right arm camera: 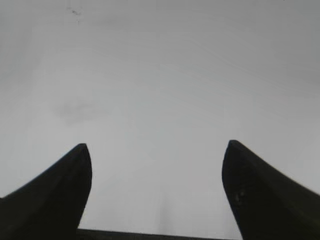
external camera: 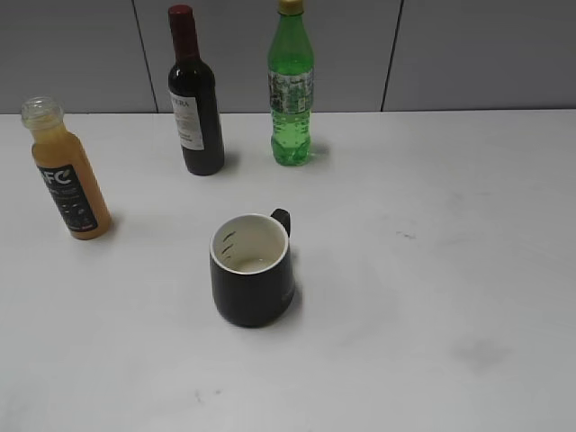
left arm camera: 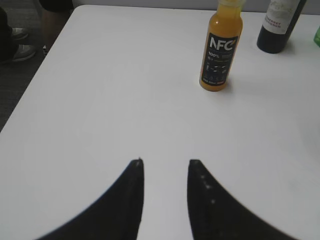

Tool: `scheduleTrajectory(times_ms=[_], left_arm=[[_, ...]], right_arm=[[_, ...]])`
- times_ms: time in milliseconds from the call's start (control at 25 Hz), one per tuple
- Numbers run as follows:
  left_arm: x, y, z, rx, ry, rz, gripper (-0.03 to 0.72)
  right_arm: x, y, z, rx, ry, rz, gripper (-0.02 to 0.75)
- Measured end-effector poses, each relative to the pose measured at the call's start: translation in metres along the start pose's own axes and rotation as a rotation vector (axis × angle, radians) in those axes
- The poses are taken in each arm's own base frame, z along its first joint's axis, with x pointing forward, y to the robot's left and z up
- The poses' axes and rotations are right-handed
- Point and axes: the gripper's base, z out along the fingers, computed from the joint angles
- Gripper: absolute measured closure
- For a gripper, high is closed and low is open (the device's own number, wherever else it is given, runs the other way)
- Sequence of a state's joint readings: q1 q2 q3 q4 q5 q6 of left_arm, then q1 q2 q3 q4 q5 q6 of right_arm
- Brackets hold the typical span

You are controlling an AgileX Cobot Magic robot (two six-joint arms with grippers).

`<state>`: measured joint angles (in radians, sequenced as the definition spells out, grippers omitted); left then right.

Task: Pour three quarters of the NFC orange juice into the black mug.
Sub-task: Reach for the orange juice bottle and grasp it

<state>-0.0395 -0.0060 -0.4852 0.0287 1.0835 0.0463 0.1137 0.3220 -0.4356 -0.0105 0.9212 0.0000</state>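
Observation:
The NFC orange juice bottle (external camera: 67,175) stands upright and uncapped at the left of the white table; it also shows in the left wrist view (left arm camera: 220,50), far ahead and to the right of my left gripper (left arm camera: 165,162). The black mug (external camera: 252,270) stands near the table's middle, handle pointing back right, empty. My left gripper is open and empty above bare table. My right gripper (right arm camera: 156,147) is wide open and empty over bare table. Neither gripper shows in the exterior view.
A dark wine bottle with a red cap (external camera: 194,94) and a green soda bottle (external camera: 291,85) stand at the back. The table's left edge (left arm camera: 35,82) drops to dark floor where shoes show. A grey wall runs behind the table.

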Motion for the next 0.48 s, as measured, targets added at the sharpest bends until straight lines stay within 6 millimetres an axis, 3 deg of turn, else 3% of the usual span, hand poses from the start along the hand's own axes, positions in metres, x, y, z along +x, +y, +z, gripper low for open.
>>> scheduleTrajectory(times_ms=[480], left_arm=[[0.000,0.000,0.000,0.000,-0.001,0.000,0.449]], right_arm=[[0.025,-0.001,-0.031,0.014,-0.250,0.003,0.145]])
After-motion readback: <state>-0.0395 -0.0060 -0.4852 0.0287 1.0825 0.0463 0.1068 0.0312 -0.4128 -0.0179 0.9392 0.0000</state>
